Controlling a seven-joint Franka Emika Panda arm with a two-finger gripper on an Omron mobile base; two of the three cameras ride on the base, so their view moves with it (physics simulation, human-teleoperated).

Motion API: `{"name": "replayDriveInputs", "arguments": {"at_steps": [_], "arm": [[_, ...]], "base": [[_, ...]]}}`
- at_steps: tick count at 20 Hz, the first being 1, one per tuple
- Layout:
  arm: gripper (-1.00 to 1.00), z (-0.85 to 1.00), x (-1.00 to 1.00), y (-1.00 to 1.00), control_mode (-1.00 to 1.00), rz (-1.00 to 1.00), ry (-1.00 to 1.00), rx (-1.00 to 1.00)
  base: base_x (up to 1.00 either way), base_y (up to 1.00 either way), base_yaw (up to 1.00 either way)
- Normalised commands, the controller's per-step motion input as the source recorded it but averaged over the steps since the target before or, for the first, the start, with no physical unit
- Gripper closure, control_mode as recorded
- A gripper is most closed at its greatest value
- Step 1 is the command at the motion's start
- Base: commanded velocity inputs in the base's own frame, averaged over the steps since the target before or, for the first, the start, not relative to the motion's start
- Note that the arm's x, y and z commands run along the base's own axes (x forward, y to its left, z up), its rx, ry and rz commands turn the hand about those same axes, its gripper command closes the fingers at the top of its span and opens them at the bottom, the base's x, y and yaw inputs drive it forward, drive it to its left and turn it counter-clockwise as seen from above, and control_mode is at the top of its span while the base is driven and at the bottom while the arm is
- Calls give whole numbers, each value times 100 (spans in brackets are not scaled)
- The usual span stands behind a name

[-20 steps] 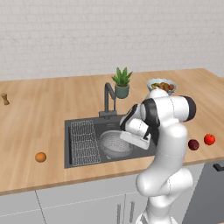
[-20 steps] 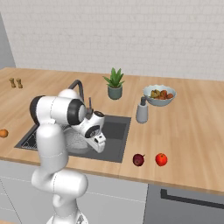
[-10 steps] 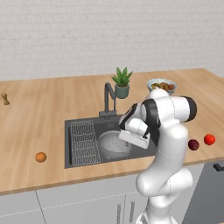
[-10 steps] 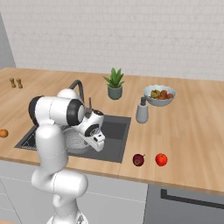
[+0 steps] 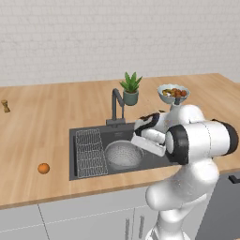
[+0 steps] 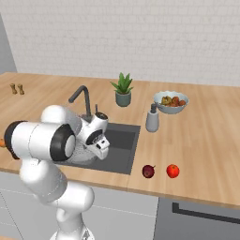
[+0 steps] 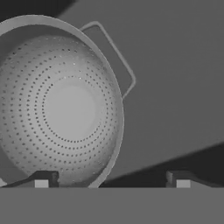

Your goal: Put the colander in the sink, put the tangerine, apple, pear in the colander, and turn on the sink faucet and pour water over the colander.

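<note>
Left base view shows the colander sitting upright in the sink, just right of the wire grid rack that runs along the basin's left side. The arm bends down over the basin and its gripper hangs at the colander's right rim, above it and close beside it. The sink faucet stands at the back edge of the basin, its bent spout reaching forward toward the colander. The tangerine lies on the wooden table well left of the sink, apart from everything else. A potted plant stands behind the faucet, and a pale bowl of mixed fruit sits farther right near the wall. In the right base view, 2 fruits lie on the table in front and to the right of the sink: a dark maroon fruit and, just beside it, a red fruit; a grey soap dispenser stands beside the fruit bowl. In the hand view the colander's pierced inside lies empty to the left, with 1 thin side handle reaching out over the dark sink floor. The 2 fingertips stand far apart at the bottom edge, so the jaws are wide and hold nothing.
</note>
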Motion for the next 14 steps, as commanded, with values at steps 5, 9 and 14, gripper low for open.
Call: {"name": "replayDriveInputs", "arguments": {"at_steps": [5,9,14], "arm": [[-100,100,-38,0,-100,0,-16,3],[-100,100,-67,0,-100,2,-14,0],[-100,97,-98,22,-100,4,-7,-2]], "base": [[0,0,0],[0,0,0],[0,0,0]]}}
